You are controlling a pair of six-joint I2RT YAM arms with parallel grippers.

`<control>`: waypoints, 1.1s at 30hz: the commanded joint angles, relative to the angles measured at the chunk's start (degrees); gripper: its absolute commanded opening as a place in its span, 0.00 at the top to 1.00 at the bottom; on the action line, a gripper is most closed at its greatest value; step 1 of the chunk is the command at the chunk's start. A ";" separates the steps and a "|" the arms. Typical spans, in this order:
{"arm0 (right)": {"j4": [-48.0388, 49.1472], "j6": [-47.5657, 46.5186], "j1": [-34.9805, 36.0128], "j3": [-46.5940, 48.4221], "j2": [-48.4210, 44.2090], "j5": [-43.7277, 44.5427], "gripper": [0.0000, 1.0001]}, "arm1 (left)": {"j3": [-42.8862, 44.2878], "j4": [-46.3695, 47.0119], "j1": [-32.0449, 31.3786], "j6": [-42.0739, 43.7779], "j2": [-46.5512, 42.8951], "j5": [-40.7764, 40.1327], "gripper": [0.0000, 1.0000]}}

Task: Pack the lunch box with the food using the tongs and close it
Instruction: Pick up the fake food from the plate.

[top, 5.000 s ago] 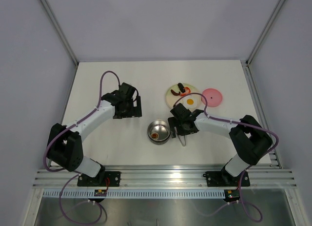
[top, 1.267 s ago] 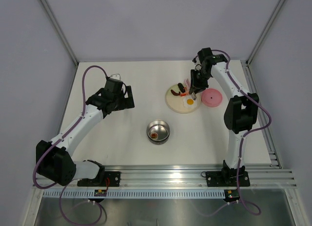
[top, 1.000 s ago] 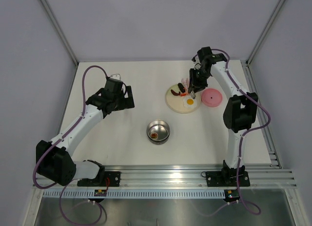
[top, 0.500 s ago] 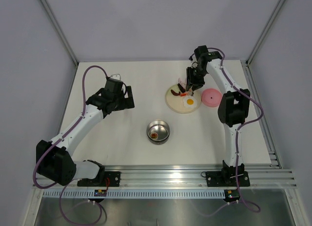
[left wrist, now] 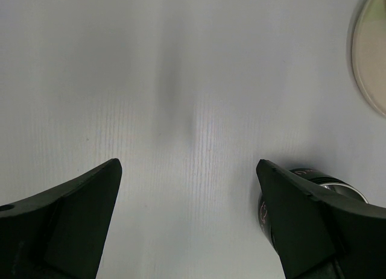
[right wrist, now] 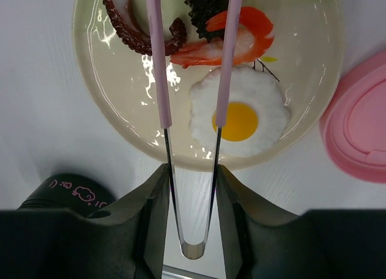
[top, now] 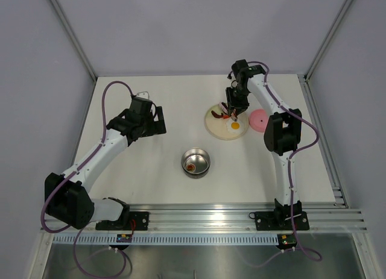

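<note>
Right wrist | food pickup | right fingers (right wrist: 151, 200) pinch thin pale pink tongs (right wrist: 158, 80), left fingers (left wrist: 66, 219) spread | next: probably clamp curved dark-red octopus tentacle (right wrist: 129, 38)

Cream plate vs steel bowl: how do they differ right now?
The cream plate is wider and shallow; the steel bowl is smaller, deeper and shiny. The plate holds several pieces, a fried egg among them; the bowl holds one small brown-red piece. The tongs hang over the plate, not the bowl. Both are round and uncovered.
</note>
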 commanded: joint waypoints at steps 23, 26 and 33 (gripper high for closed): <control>-4.27 -2.68 4.27 10.40 5.52 5.13 0.60 | -2.45 1.29 0.75 0.09 -3.44 -2.12 0.01; -4.18 -2.68 4.54 9.61 4.74 6.62 0.67 | -2.45 1.20 0.75 0.09 -3.61 -2.03 0.01; -4.27 -1.97 4.80 10.57 1.04 4.69 0.99 | -2.36 1.55 0.84 -0.09 -3.09 -0.63 0.01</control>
